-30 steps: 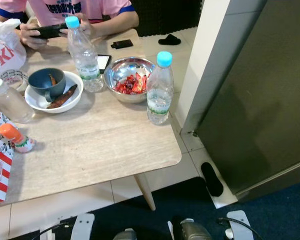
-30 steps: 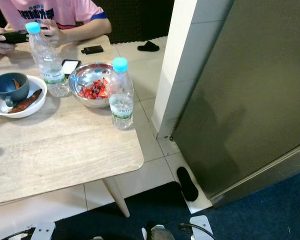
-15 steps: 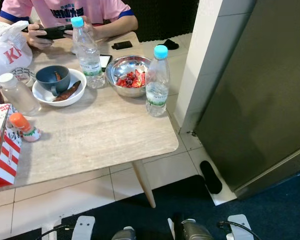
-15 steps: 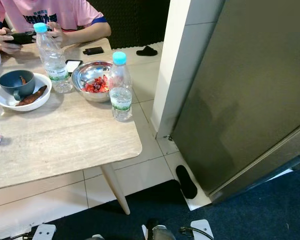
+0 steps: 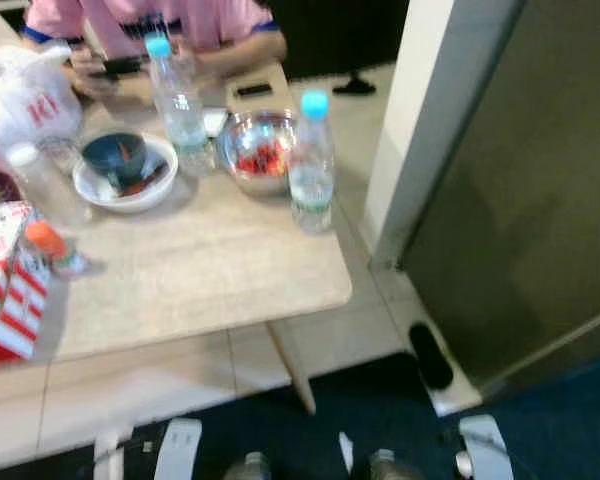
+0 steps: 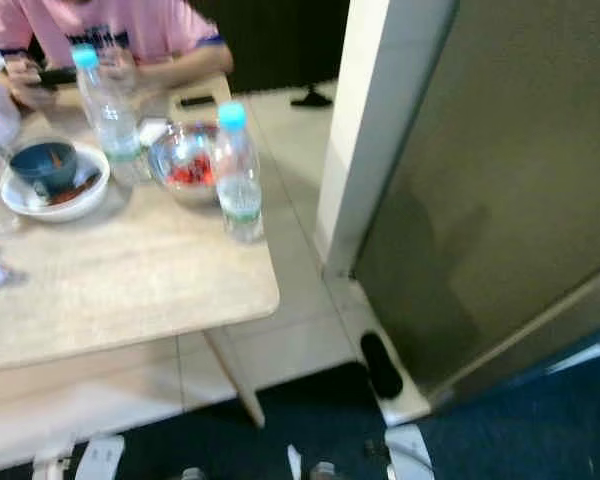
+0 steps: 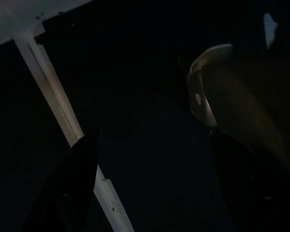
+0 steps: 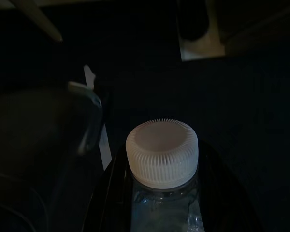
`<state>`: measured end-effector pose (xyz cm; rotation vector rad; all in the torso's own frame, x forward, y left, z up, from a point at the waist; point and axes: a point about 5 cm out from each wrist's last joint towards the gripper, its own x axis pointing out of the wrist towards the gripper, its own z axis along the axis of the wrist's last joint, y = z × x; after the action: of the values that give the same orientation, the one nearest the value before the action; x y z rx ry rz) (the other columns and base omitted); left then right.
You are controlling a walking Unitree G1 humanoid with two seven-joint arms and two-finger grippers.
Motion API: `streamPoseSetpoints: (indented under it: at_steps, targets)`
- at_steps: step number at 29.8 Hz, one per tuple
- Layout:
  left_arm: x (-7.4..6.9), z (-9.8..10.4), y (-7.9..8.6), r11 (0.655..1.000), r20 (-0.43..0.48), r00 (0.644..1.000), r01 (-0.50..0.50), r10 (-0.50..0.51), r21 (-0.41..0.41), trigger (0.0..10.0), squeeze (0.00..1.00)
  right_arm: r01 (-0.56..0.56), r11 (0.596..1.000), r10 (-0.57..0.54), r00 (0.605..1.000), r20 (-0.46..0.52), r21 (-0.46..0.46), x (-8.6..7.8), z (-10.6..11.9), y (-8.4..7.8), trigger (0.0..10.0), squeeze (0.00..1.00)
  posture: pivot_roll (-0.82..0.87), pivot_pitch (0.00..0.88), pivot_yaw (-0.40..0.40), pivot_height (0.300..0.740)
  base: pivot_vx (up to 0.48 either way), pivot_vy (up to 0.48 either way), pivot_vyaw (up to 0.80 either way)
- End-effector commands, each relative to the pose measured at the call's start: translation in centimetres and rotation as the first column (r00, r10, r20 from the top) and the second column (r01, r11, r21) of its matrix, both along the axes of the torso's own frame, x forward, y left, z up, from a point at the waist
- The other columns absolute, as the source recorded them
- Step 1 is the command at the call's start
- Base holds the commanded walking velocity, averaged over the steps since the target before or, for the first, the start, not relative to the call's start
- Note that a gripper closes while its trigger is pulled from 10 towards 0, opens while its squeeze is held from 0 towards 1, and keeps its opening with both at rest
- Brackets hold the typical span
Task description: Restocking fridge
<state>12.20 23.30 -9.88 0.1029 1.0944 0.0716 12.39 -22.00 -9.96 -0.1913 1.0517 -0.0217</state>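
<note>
My right gripper [image 8: 162,198] is shut on a clear water bottle [image 8: 162,153] with a pale ribbed cap, held low over the dark floor. In the dim left wrist view my left gripper [image 7: 154,147] hangs open beside a pale strip on the floor, nothing between its fingers. Two more water bottles with blue caps stand on the pale wooden table [image 5: 200,285]: one near its right corner [image 5: 311,165], one further back [image 5: 177,105]. The fridge [image 5: 525,200], dark grey, stands at the right with its door shut.
A person in a pink shirt [image 5: 150,20] sits at the table's far side with a phone. On the table are a steel bowl [image 5: 258,152], a white bowl with a blue cup [image 5: 125,172] and a red-white carton [image 5: 5,290]. A black slipper [image 5: 430,355] lies by the fridge's foot.
The head views have shifted slightly and turned blurry, so the camera is moving. The things on the table stand as before.
</note>
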Motion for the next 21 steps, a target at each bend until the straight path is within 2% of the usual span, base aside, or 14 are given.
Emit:
streamPoseSetpoints:
  at_steps: [1, 11, 14, 15, 21]
  targets:
    - [-1.4, -0.3, 0.4, 1.000, -0.041, 0.999, -0.001, 0.001, 0.000, 10.0, 0.00, 0.024, 1.000, -0.023, 0.999, -0.033, 0.006, -1.2, -0.4, -0.1, 10.0, 0.00, -0.03, 0.159, -0.049, 0.740, 0.000, 0.000, 0.00]
    - [-1.2, -0.2, 0.9, 1.000, -0.037, 0.999, -0.002, 0.002, 0.004, 10.0, 0.00, 0.027, 1.000, -0.027, 0.999, -0.037, 0.006, -1.3, -0.4, -0.1, 10.0, 0.00, -0.04, 0.158, -0.048, 0.740, 0.000, 0.000, 0.00]
    - [-1.1, -0.2, 0.4, 1.000, -0.035, 0.999, 0.000, -0.001, -0.001, 10.0, 0.00, 0.028, 1.000, -0.027, 0.999, -0.037, 0.007, -1.3, -0.4, -0.1, 10.0, 0.00, -0.04, 0.158, -0.047, 0.740, 0.000, 0.000, 0.00]
    - [-1.1, -0.4, -0.4, 1.000, -0.035, 0.999, 0.007, -0.008, -0.009, 10.0, 0.00, 0.028, 1.000, -0.028, 0.999, -0.037, 0.008, -1.3, -0.4, -0.1, 10.0, 0.00, -0.03, 0.158, -0.047, 0.740, -0.270, 0.000, 0.00]
    - [-0.9, -0.7, -1.8, 1.000, -0.034, 0.999, 0.019, -0.020, -0.021, 10.0, 0.00, 0.027, 1.000, -0.027, 0.999, -0.037, 0.009, -1.3, -0.4, 0.0, 10.0, 0.00, -0.03, 0.159, -0.047, 0.740, -0.395, 0.000, 0.00]
